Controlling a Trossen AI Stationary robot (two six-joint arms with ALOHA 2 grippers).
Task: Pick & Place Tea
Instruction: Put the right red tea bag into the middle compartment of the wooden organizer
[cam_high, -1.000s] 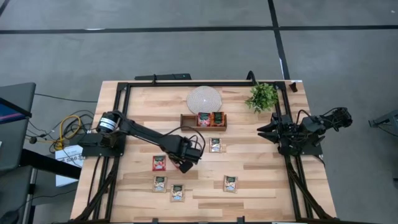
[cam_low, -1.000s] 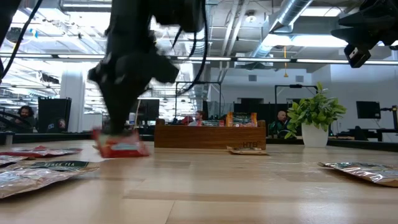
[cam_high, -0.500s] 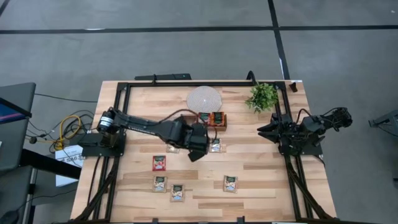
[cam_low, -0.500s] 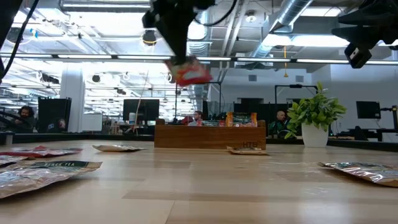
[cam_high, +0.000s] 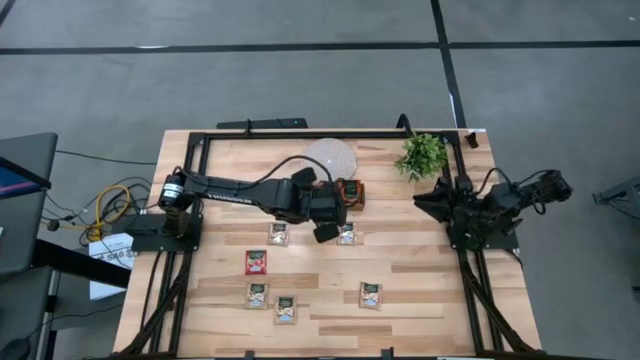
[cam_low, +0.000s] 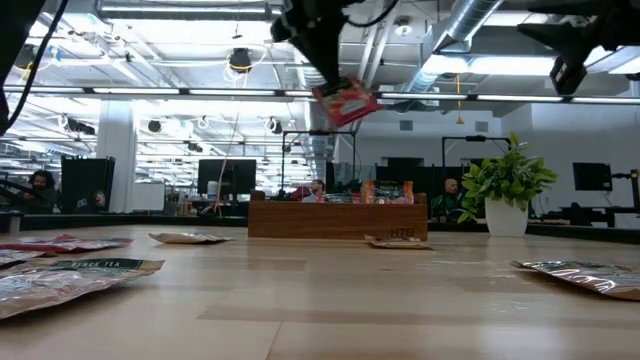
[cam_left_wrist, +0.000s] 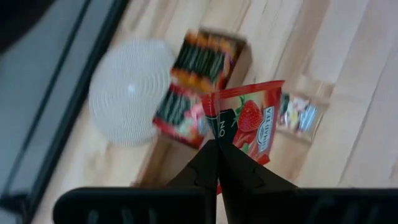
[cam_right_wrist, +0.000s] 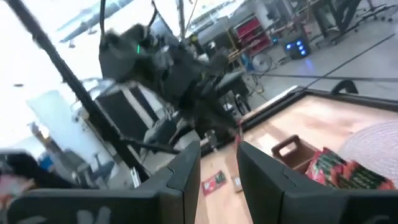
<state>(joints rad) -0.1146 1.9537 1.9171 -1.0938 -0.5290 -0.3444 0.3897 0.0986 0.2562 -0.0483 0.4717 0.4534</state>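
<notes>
Tea is part-way sorted: at least two sachets (cam_high: 337, 191) are already stood on edge in the wooden tray (cam_left_wrist: 244, 57), while six more are left flat on the worktop (cam_high: 420, 260). One red sachet (cam_left_wrist: 246, 122) is carried in the air, pinched by a corner in the clenched left claw (cam_left_wrist: 217, 151), which is held just short of the tray, so this placing is judged not yet done. Directly beneath and just beside that claw, two pale sachets (cam_high: 278, 233) (cam_high: 346, 234) are seen; farther from it, toward the worktop's near edge, another red one (cam_high: 257, 261) and three more pale ones (cam_high: 258, 294) (cam_high: 286, 308) (cam_high: 371, 294) lie well apart. By that count, the larger share of the work is judged to remain. The carried sachet is a thin, flat, glossy square printed with a strawberry, and it hangs tilted rather than stiff (cam_low: 346, 102). The pale sachets are shown in the low view as crinkled foil that lies slightly puffed (cam_low: 75, 278). The tray is of plain brown wood with low straight walls, and the worktop is of light planked wood framed by dark rails. Beyond the tray from the left claw, a round, finely ribbed white disc (cam_left_wrist: 129, 92) and a small green potted plant (cam_high: 422, 154) are set. The right claw (cam_right_wrist: 217, 163) is starting to rise at the worktop's far side, well apart from the sachets, its fingers parted and nothing gripped.
</notes>
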